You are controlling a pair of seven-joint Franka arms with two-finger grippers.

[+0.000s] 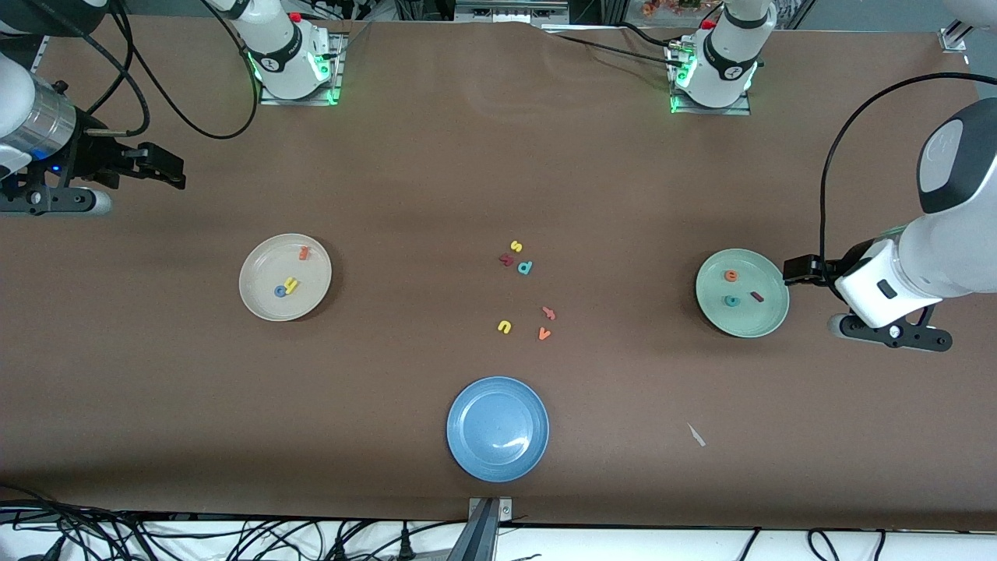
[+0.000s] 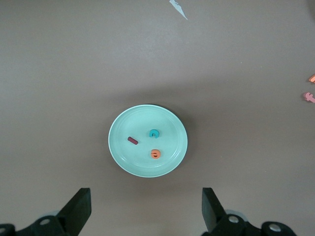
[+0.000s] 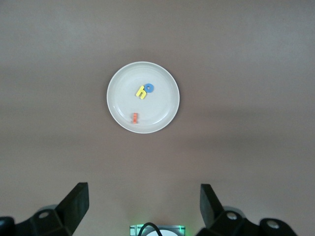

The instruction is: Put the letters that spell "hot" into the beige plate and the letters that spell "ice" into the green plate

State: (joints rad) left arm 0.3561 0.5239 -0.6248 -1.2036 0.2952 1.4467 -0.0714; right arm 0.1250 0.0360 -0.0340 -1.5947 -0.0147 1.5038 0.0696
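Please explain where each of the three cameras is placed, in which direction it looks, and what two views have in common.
Front view: high across the table, facing both arm bases; shows both arms.
Left wrist view: on the left arm, looking down at the green plate; the open left tool shows.
Right wrist view: on the right arm, looking down at the beige plate; the open right tool shows.
Shared: front view also shows both plates.

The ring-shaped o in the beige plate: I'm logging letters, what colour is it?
Blue; the o shows best in the right wrist view.
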